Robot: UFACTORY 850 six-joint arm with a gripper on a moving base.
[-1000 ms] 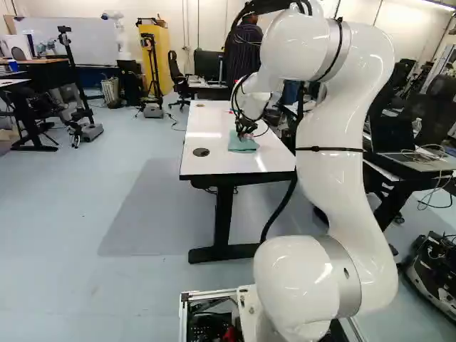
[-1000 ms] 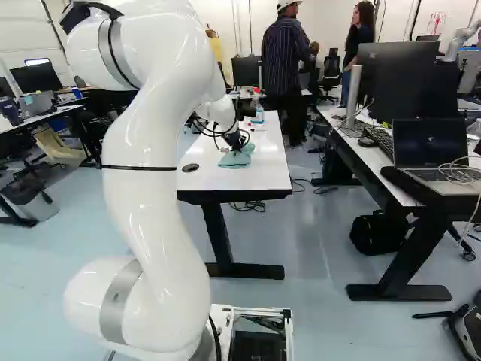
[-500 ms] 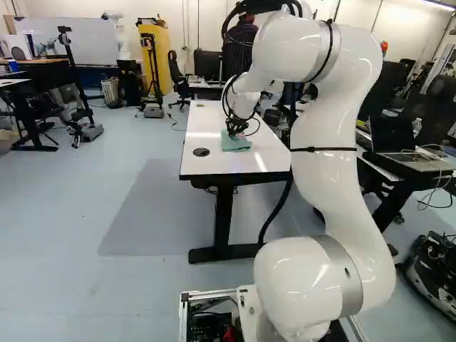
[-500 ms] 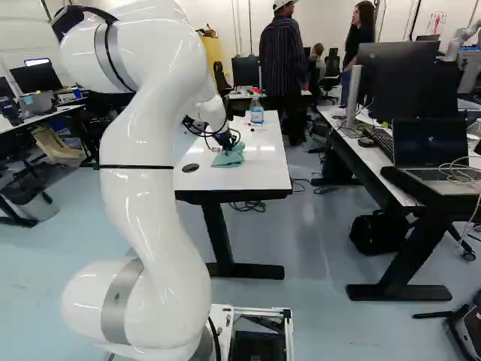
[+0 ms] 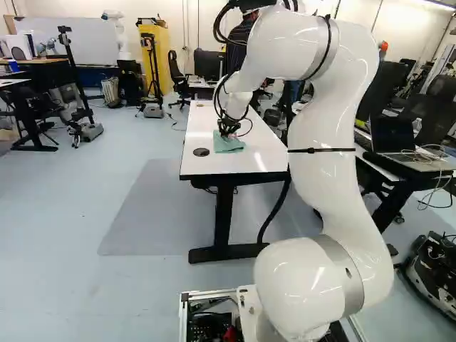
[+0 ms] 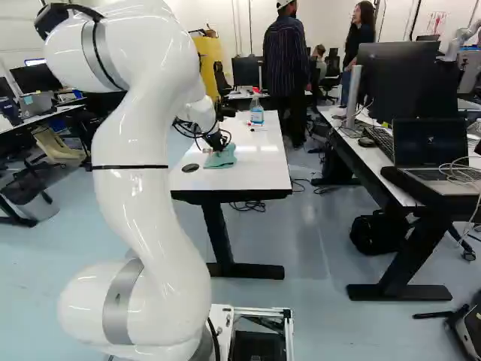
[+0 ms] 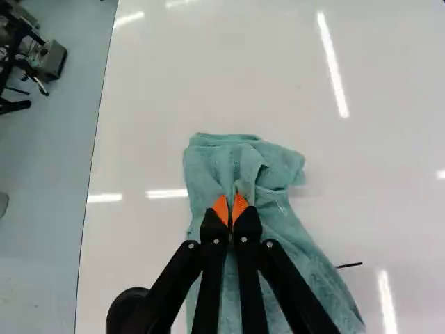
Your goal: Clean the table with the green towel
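The towel (image 7: 236, 160) lies on the table (image 5: 235, 165) ahead of me, beneath my pincer (image 5: 226, 134). Left of it is the grommet (image 5: 201, 152), set in the tabletop. Beyond the towel, the bottle (image 6: 257, 114) stands on the same table. Right of that table, across a gap, is a desk (image 6: 356, 150) bearing a monitor (image 6: 409, 79), with a bag (image 6: 376, 233) on the floor underneath.

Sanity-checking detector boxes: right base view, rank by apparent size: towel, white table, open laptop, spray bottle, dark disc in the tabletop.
1. White table
2. Laptop
3. Towel
4. Spray bottle
5. Dark disc
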